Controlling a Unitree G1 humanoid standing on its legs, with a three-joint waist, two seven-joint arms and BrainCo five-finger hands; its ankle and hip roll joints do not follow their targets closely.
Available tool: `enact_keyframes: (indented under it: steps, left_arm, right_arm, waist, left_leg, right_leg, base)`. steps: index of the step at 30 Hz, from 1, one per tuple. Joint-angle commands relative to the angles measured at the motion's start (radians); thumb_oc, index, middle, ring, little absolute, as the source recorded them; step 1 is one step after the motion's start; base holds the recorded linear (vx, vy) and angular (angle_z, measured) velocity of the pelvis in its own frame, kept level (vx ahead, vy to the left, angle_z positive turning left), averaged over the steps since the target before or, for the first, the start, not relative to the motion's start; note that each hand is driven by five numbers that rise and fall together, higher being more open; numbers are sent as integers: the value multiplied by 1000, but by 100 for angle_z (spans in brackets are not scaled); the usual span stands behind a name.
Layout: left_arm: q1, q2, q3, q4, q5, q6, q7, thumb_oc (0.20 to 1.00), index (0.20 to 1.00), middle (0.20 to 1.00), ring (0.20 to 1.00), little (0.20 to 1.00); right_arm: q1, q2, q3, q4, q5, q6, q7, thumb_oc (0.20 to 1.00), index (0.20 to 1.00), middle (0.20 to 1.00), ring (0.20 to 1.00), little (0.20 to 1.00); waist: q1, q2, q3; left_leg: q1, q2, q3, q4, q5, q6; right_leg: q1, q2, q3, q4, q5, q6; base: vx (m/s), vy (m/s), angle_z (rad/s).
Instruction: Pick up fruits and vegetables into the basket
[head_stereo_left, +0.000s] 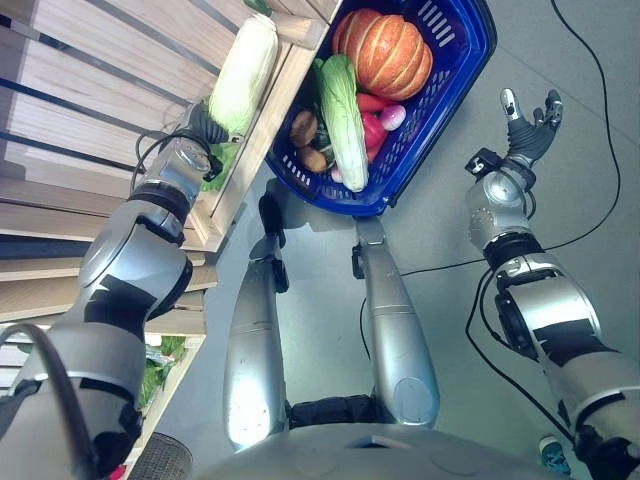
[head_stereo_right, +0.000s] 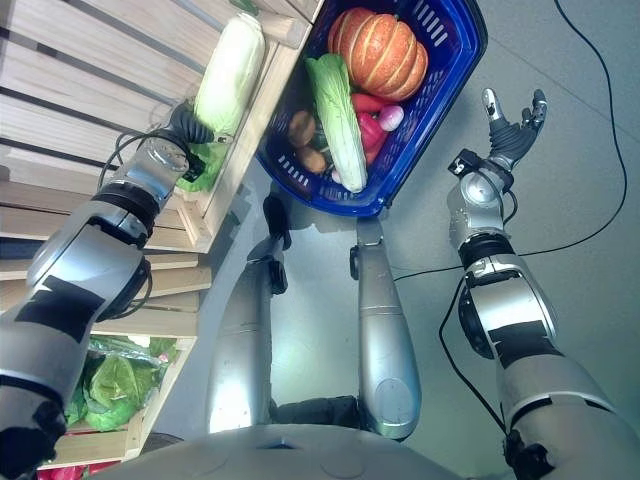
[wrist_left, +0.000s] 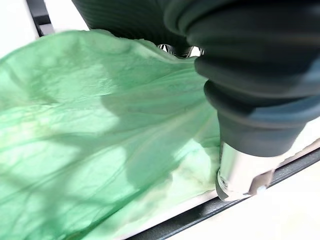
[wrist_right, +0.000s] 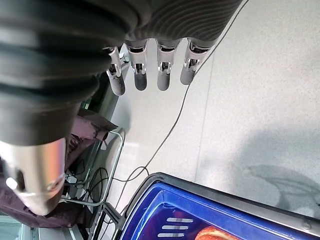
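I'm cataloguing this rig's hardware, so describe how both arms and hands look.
Both arms are glossy silver-grey shells with black bands at the joints. Thin black cables loop beside each wrist. The right hand has a dark ribbed cover over its back and wrist, and its silver fingers end in dark tips. The left hand wears the same dark ribbed cover.

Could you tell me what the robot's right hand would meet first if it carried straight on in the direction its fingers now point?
Probably nothing: the right hand is open, pointing away over bare grey floor beside the blue basket. Past its fingers the right wrist view shows floor, so the way looks free, though depth is unclear.
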Motion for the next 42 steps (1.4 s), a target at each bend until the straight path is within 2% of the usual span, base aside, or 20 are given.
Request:
enact_keyframes:
  steps: [1, 6, 8, 15, 18, 22, 24, 25, 29, 35, 42]
  left_arm:
    - [107, -25, 75, 44, -98, -56, 24, 200, 200, 200, 200, 200]
    - [137, -8, 135, -1, -177, -163, 72, 200, 200, 200, 200, 200]
    - [146, -3, 150, -25, -187, -188, 86, 200, 200, 200, 200, 200]
    - [218, 20, 221, -193, -211, -309, 214, 200, 200, 200, 200, 200]
    - [273, 20, 255, -320, -151, -365, 313, 200, 200, 200, 200, 200]
    - [323, 24, 257, -464, -8, -382, 408, 200, 200, 200, 200, 200]
    - [335, 29, 255, -501, 30, -394, 431, 200, 200, 200, 200, 200]
    - [353, 28, 254, -543, 89, -403, 463, 200, 200, 200, 200, 200]
    - [366, 32, 249, -593, 182, -428, 502, 200, 200, 200, 200, 200]
    - [355, 74, 216, -688, 309, -446, 504, 200, 200, 200, 200, 200]
    - [332, 122, 162, -783, 370, -485, 413, 200, 200, 200, 200, 200]
  right_arm:
    - [50, 1, 16, -46, 6, -53, 0, 1000, 1000, 1000, 1000, 1000]
    - [71, 5, 27, -95, -9, -60, 24, 1000, 1000, 1000, 1000, 1000]
    - [79, 7, 33, -114, 2, -60, 43, 1000, 1000, 1000, 1000, 1000]
    - [139, 12, 43, -244, 18, -74, 94, 1000, 1000, 1000, 1000, 1000]
    - [194, 25, 51, -344, 38, -58, 174, 1000, 1000, 1000, 1000, 1000]
    - [248, 28, 74, -472, 65, -13, 277, 1000, 1000, 1000, 1000, 1000]
    - [264, 26, 78, -500, 98, -2, 326, 1000, 1000, 1000, 1000, 1000]
    - [282, 25, 81, -527, 142, 19, 388, 1000, 1000, 1000, 1000, 1000]
    - [294, 23, 88, -552, 172, 40, 443, 1000, 1000, 1000, 1000, 1000]
    - [302, 15, 100, -621, 180, 93, 492, 1000, 1000, 1000, 1000, 1000]
    - [296, 1, 124, -697, 186, 160, 541, 1000, 1000, 1000, 1000, 1000]
  waist:
    - [13, 16, -29]
    - [19, 17, -29]
    - [22, 18, -29]
    - [37, 24, -29]
    - [46, 24, -29]
    - [55, 20, -29]
    - [58, 19, -29]
    - [63, 17, -29]
    - [70, 15, -29]
    - [74, 17, -29]
    - [73, 21, -29]
  left_leg:
    - [17, -13, -12, -137, 59, -23]
    - [23, -13, -16, -137, 59, -23]
    - [24, -14, -17, -137, 59, -24]
    - [23, -20, -29, -143, 68, -24]
    - [26, -24, -35, -137, 61, -24]
    - [23, -26, -42, -136, 64, -25]
    - [24, -26, -43, -135, 65, -25]
    - [24, -26, -45, -129, 66, -25]
    - [25, -26, -47, -128, 68, -25]
    - [36, -26, -46, -135, 73, -24]
    - [37, -25, -43, -134, 76, -23]
  right_leg:
    - [42, 43, -86, 73, -129, 17]
    - [46, 43, -89, 80, -133, 16]
    - [47, 43, -90, 81, -134, 15]
    - [47, 44, -97, 83, -133, 10]
    - [53, 44, -101, 91, -143, 7]
    - [54, 42, -107, 94, -143, 5]
    - [56, 42, -111, 95, -143, 4]
    - [59, 40, -115, 100, -145, 4]
    - [63, 39, -120, 104, -145, 4]
    - [73, 36, -125, 102, -140, 6]
    - [72, 30, -125, 102, -132, 12]
  base:
    - [0, 0, 0]
    - [0, 0, 0]
    - [0, 0, 0]
    - [0, 0, 0]
    - [-13, -35, 3]
    - [-10, -41, 4]
    - [-4, -39, 5]
    - [4, -27, 5]
    - [1, -7, 1]
    - [0, 0, 0]
    - [0, 0, 0]
